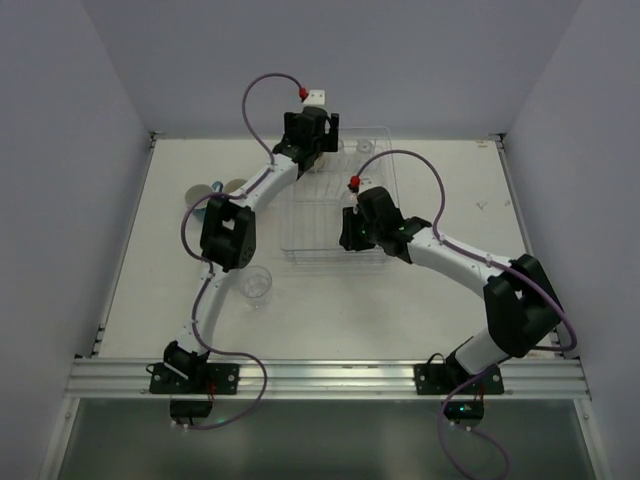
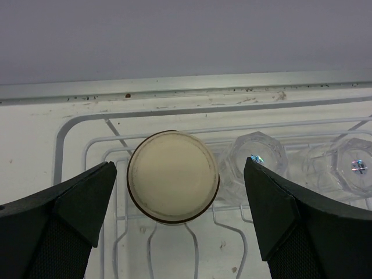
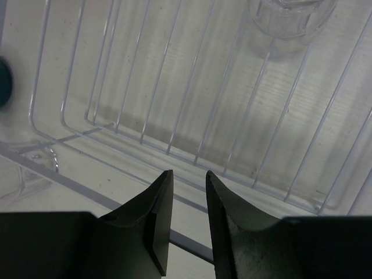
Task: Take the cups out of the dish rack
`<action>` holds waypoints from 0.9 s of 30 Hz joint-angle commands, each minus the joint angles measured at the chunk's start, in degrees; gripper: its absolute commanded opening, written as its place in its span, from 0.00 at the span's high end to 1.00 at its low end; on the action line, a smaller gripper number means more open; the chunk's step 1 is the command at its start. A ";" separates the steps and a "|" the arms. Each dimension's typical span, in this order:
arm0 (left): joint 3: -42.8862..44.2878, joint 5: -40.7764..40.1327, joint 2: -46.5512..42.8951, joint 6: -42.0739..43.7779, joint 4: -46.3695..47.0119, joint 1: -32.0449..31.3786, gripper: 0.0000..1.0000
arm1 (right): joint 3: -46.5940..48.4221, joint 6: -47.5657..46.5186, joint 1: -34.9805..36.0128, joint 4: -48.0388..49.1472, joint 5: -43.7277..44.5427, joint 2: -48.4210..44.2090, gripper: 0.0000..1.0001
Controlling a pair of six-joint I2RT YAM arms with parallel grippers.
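**A:** Left claw [image 2: 179, 168] first: its fingers [image 2: 70, 215] fill the bottom corners of the wrist view. They're spread wide, gripping nothing.

**B:** What's between them?

**A:** Brown cup [image 2: 173, 176], upside down with its cream base up. It stands in the dish rack [image 2: 75, 125] at the far left corner. One finger on each side, neither touching it.

**B:** Other cups?

**A:** Two clear tumblers [image 2: 256, 163] just right of it in the same row, also inverted. The right wrist view catches one clear glass [image 3: 290, 17] deeper in the rack; can't tell if it's one of those two. A loose tumbler [image 1: 257, 286] stands upright on the surface [image 1: 400, 310], outside the rack near the left arm.

**B:** Right claw?

**A:** Right claw [image 3: 189, 174] sits low at the rack's near edge. Fingers are nearly together with a narrow gap, nothing between the tips. A rim wire crosses under them; whether they touch it, can't tell.
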 commanded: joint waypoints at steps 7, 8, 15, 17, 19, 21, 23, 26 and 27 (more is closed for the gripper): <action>-7.02 0.99 -3.71 0.04 2.97 0.39 0.00 | -3.15 0.57 0.71 -3.64 0.64 -4.77 0.67; -7.02 1.17 -3.54 -0.04 3.06 0.39 0.00 | -3.15 0.75 0.80 -3.55 0.73 -5.03 0.65; -5.89 1.18 -1.87 0.92 6.22 0.39 0.08 | -4.64 1.72 0.71 -1.00 0.38 -10.21 0.49; -3.61 1.17 -0.38 1.01 5.43 0.57 0.14 | -5.08 1.80 0.80 -0.29 0.47 -12.85 0.48; -3.24 1.69 0.06 0.75 5.78 0.74 0.21 | -5.17 1.89 0.80 -0.29 0.73 -14.43 0.48; -3.42 2.05 0.15 0.57 6.05 0.74 0.31 | -5.17 1.80 0.80 -0.38 0.73 -16.45 0.47; -3.94 1.79 -0.72 0.57 6.83 0.74 0.40 | -5.00 1.80 0.80 -0.38 0.73 -17.42 0.47; -5.88 1.70 -2.30 0.75 8.42 0.83 0.48 | -4.64 1.54 0.71 -0.56 0.73 -17.60 0.46; -6.23 1.87 -2.74 0.66 8.51 0.83 0.51 | -4.64 1.71 0.71 -0.30 0.73 -17.60 0.46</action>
